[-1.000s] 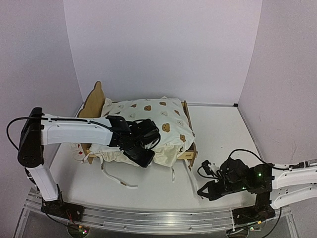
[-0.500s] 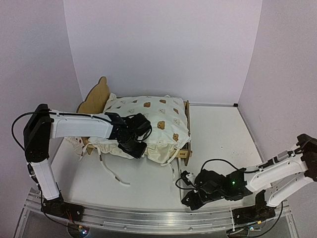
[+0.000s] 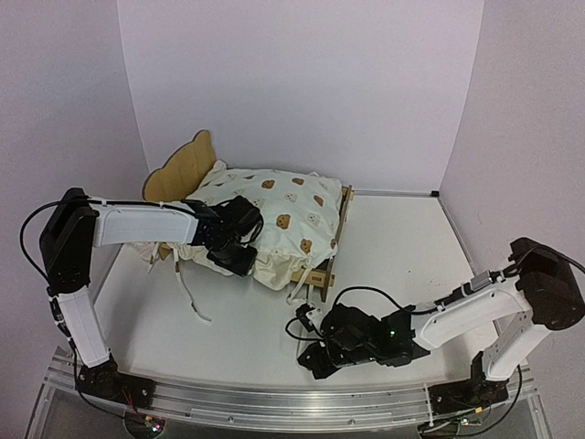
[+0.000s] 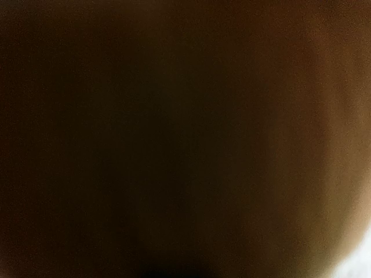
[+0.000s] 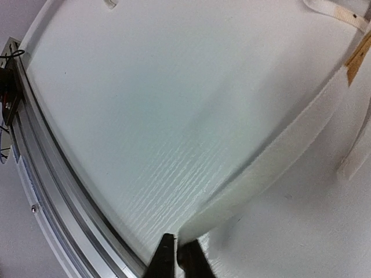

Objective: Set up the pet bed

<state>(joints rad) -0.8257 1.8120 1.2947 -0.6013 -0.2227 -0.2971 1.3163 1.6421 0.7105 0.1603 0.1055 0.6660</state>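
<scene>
In the pet bed [image 3: 182, 165], a bear-print cushion [image 3: 279, 218].

The top camera sits above and behind the arm bases [image 3: 114, 380], tilted down toward 12 o'clock. It is far enough back to take in the whole table [image 3: 402, 265] and the walls [image 3: 302, 82]. The left wrist camera is so close to some surface that it gives only a dark brown blur. The right wrist camera is low over the table, facing about 9 o'clock in the top view. The right gripper [image 5: 177, 258] is at 6 o'clock in its picture, a cream tie [image 5: 278, 156] runs toward 2 o'clock, and the aluminium rail [image 5: 58, 208] is at 8 o'clock. It shares the table's near strip and rail with the top view.
</scene>
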